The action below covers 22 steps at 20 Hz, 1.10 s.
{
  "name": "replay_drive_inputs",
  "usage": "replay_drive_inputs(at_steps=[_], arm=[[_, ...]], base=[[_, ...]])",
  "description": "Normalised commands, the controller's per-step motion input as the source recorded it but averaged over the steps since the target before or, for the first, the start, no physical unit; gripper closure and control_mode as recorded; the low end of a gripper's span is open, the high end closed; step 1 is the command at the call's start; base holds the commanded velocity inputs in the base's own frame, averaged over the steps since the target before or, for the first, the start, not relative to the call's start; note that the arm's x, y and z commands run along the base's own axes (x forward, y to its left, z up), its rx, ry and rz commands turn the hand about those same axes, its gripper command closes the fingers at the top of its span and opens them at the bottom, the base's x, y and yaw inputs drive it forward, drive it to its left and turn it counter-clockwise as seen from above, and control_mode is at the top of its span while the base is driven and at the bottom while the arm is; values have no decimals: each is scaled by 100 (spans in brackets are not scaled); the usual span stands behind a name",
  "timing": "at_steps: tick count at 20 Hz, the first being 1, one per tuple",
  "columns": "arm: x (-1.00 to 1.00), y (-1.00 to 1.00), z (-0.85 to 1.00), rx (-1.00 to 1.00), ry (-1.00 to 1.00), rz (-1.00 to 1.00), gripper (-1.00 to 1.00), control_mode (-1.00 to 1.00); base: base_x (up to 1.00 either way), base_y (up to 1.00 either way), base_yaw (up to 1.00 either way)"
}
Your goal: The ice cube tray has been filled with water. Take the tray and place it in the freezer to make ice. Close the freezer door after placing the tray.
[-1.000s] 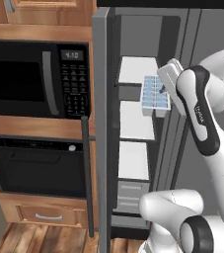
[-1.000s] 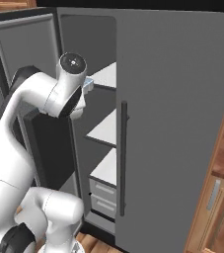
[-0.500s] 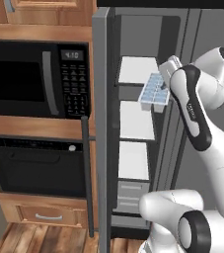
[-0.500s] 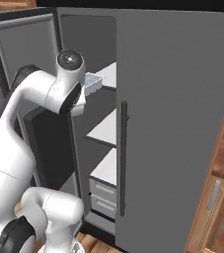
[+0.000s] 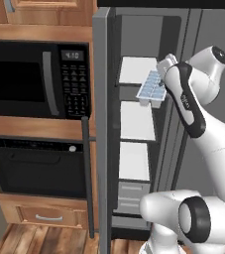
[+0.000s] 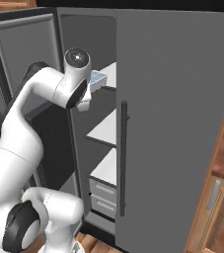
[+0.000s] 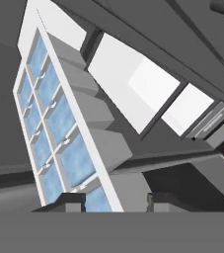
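The gripper (image 7: 112,200) is clamped on the near end of the ice cube tray (image 5: 151,88), its two dark finger tips closed either side of the tray's edge in the hand view. The tray hangs in the air inside the open freezer (image 5: 134,124), tilted, just above the level of the top white shelf (image 5: 138,70), and toward the right side of the compartment; whether it touches a shelf cannot be told. The water (image 7: 64,121) shows as pale blue squares in the two rows of cells. In the left base view the freezer door (image 5: 102,129) stands swung open on the left, seen edge-on, with its long vertical bar handle (image 5: 86,176) in front of the black wall oven (image 5: 34,166) and the microwave (image 5: 37,79) above it. Below the shelves sit two grey drawers (image 5: 131,196). In the right base view the plain grey door (image 6: 177,123) on the right is shut, and a corner of the tray (image 6: 97,79) pokes out beside the arm's wrist, just ahead of the top shelf.
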Motion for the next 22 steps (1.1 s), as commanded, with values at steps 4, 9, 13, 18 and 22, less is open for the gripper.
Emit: replay_drive_inputs(at_steps=[4, 9, 13, 18, 22], arm=[[54, 0, 0, 0, 0, 0, 100, -100], [50, 0, 0, 0, 0, 0, 100, -100], [54, 0, 0, 0, 0, 0, 100, -100], [52, 0, 0, 0, 0, 0, 100, -100], [51, 0, 0, 0, 0, 0, 100, -100]], base=[[0, 0, 0], [0, 0, 0], [0, 0, 0], [0, 0, 0], [0, 0, 0]])
